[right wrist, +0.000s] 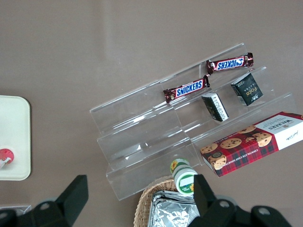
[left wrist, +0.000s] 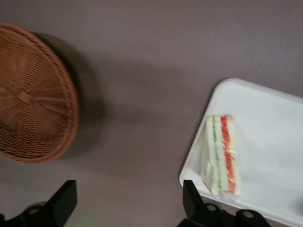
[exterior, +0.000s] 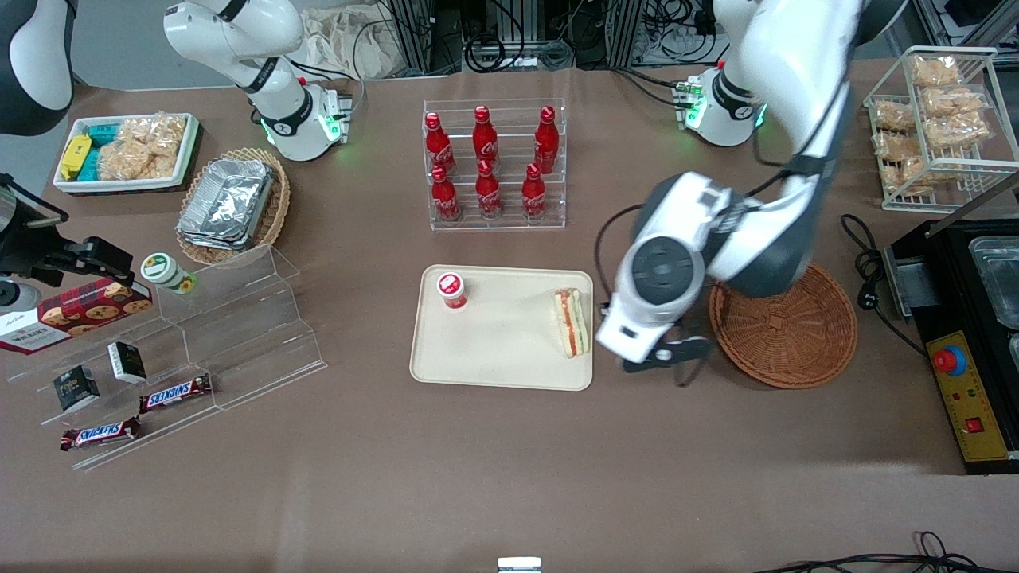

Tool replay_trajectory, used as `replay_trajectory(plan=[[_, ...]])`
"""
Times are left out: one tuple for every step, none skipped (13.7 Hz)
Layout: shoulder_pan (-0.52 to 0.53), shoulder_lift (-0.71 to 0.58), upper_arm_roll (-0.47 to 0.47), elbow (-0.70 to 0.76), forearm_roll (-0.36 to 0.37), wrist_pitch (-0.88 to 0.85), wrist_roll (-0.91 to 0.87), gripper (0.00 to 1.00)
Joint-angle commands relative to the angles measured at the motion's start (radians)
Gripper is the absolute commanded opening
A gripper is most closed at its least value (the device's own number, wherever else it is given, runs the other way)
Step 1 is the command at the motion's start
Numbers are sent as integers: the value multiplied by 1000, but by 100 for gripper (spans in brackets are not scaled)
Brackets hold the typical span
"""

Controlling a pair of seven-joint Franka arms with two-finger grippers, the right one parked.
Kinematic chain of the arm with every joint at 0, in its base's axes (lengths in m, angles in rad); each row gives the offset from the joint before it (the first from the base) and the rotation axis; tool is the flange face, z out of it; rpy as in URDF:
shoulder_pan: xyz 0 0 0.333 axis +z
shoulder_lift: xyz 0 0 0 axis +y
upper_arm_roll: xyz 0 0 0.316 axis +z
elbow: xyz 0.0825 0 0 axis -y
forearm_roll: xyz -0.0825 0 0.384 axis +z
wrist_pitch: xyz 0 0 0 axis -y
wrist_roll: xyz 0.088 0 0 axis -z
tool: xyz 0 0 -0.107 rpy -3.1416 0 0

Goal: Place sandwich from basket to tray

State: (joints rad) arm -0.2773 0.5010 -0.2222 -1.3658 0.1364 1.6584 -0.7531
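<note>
The sandwich (exterior: 571,321) (left wrist: 221,156), a wrapped white wedge with red and green filling, lies on the beige tray (exterior: 493,358) (left wrist: 270,118), close to the tray edge nearest the basket. The round reddish-brown basket (exterior: 784,334) (left wrist: 33,94) sits on the table beside the tray and holds nothing. My gripper (exterior: 673,362) (left wrist: 128,194) hangs open over the bare table strip between tray and basket, with nothing between its fingers.
A red-capped cup (exterior: 451,290) stands on the tray. A rack of cola bottles (exterior: 493,163) stands farther from the camera than the tray. A black appliance (exterior: 963,350) and a wire snack rack (exterior: 939,119) are at the working arm's end. A clear step shelf (exterior: 199,334) is at the parked arm's end.
</note>
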Motion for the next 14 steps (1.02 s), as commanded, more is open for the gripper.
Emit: replay_trajectory(plan=[[93, -192, -13, -224, -41, 107, 35, 100], [133, -259, -14, -302, -53, 141, 70, 100], [154, -322, -11, -370, -84, 159, 122, 100], [191, -379, -6, -430, -98, 162, 191, 100], [243, -425, -8, -467, -115, 161, 262, 100], [275, -458, -5, -478, -147, 147, 334, 100], [298, -473, 15, -477, -165, 120, 400, 100], [297, -476, 64, -467, -170, 71, 472, 100], [293, -481, 105, -455, -169, 28, 548, 100], [293, -489, 133, -447, -166, 0, 599, 100], [296, -483, 151, -425, -158, -12, 619, 100], [299, -464, 152, -386, -152, -20, 621, 100], [297, -426, 150, -344, -143, -26, 641, 100], [293, -391, 146, -296, -120, -35, 644, 100]])
